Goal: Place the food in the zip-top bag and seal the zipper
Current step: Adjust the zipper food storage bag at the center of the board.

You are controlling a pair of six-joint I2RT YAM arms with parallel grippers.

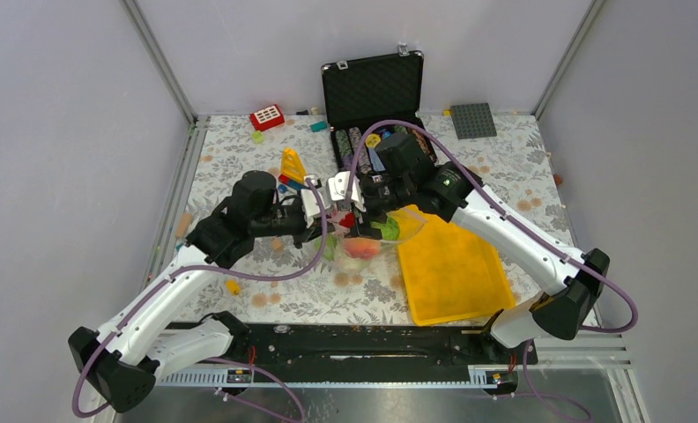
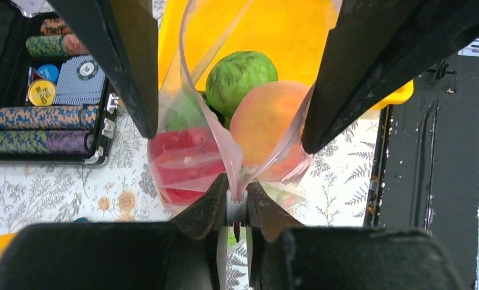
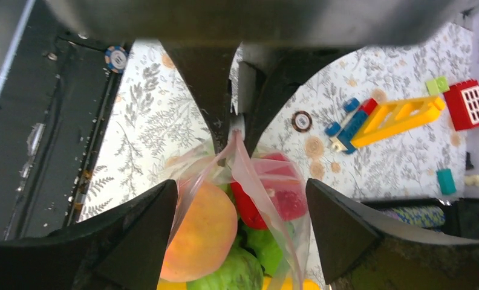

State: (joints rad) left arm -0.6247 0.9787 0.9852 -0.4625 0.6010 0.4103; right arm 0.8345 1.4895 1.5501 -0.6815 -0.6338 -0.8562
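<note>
The bag (image 1: 374, 234) sat in the middle of the table (image 1: 240, 159), against the far left corner of the yellow tray (image 1: 451, 264), with both arms meeting over it. The left pincer (image 2: 237, 202) was clenched on the bag's top edge, pinching the clear plastic where the pinkish zipper (image 2: 216, 136) ran down into its fingers. The right pincer (image 3: 242, 184) stood released, its fingers spread wide on either side of the bag and gripping nothing. Inside the bag lay a peach (image 2: 267, 115), a green fruit (image 2: 240, 72) and a red fruit (image 2: 179, 157). The bag's mouth gaped. Beyond it stood an open black case (image 1: 372, 88) of poker chips (image 2: 43, 115), with toy bricks (image 3: 400, 115) to its left.
</note>
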